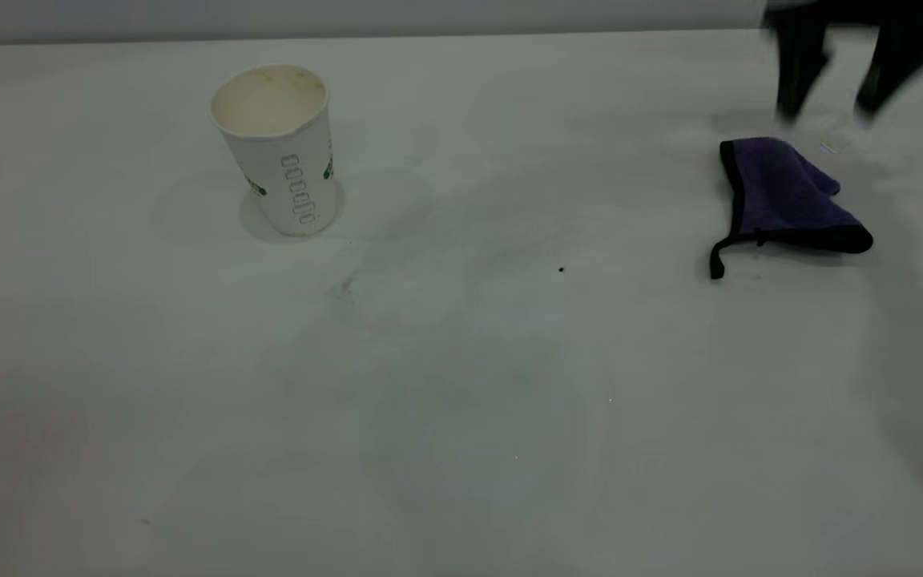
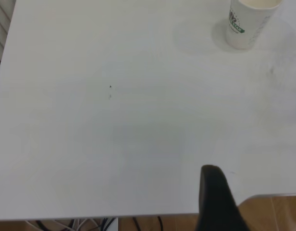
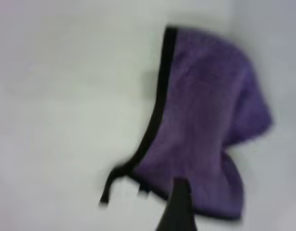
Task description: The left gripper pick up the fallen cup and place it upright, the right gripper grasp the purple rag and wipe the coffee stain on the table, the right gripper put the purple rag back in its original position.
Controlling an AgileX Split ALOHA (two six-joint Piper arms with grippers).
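The cup (image 1: 281,148) stands upright at the far left of the table (image 1: 461,417), mouth up, cream inside showing; the left wrist view has the cup (image 2: 245,21) far from my left gripper (image 2: 257,202), which hangs open and empty over the table's near edge. The purple rag (image 1: 786,200) lies crumpled on the right, its black loop trailing toward the front. My right gripper (image 1: 826,110) hovers just behind and above the rag, open, holding nothing. In the right wrist view, one dark finger (image 3: 179,207) overlaps the rag (image 3: 205,120). No dark brown coffee stain shows; only a faint smudge (image 1: 345,284) remains mid-table.
A tiny black speck (image 1: 562,270) sits near the table's middle. A wall edge runs along the back (image 1: 349,20). Past the table's edge, the left wrist view shows wooden floor (image 2: 273,211) and some cables (image 2: 90,224).
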